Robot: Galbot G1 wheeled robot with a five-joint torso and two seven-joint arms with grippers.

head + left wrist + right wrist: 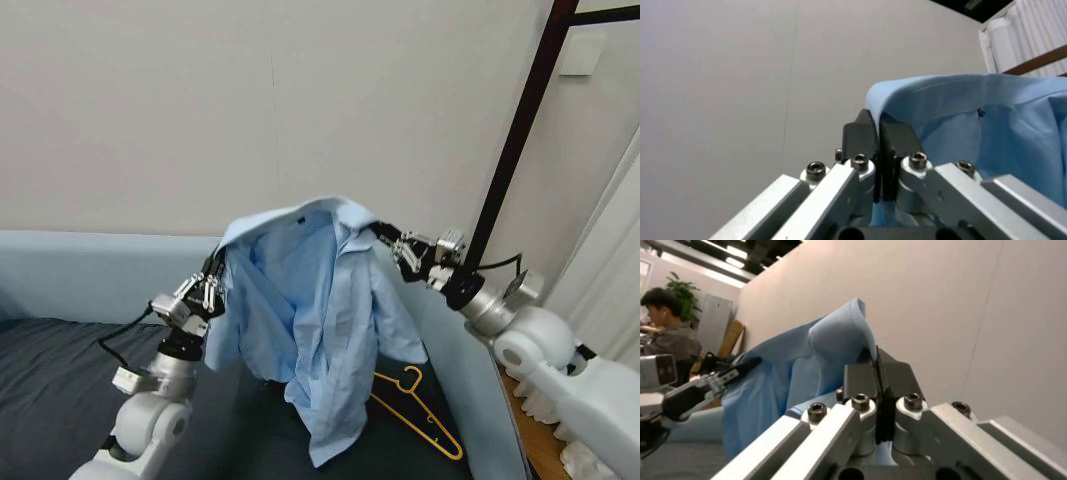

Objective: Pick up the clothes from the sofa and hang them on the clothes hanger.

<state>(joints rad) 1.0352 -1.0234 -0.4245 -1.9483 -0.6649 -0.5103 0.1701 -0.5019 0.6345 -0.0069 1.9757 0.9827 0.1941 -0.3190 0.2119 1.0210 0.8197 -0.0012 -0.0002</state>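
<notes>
Shirt (310,330): light blue, held up above the sofa (60,270), shoulders spread left to right, body hanging down.
Left gripper (213,280): fingers closed on the shirt's left shoulder edge.
Right gripper (384,239): fingers closed on the right shoulder, beside the collar.
Hanger (425,412): yellow, flat on the sofa seat, below-right of the shirt, nearer the right arm.

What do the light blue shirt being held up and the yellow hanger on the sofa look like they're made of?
The shirt: thin woven fabric, likely cotton or a blend, matte; it drapes in soft folds between the left claw and right claw, both shut on it. The hanger: thin yellow rod, smooth, probably plastic or coated wire; the look leaves that open.
</notes>
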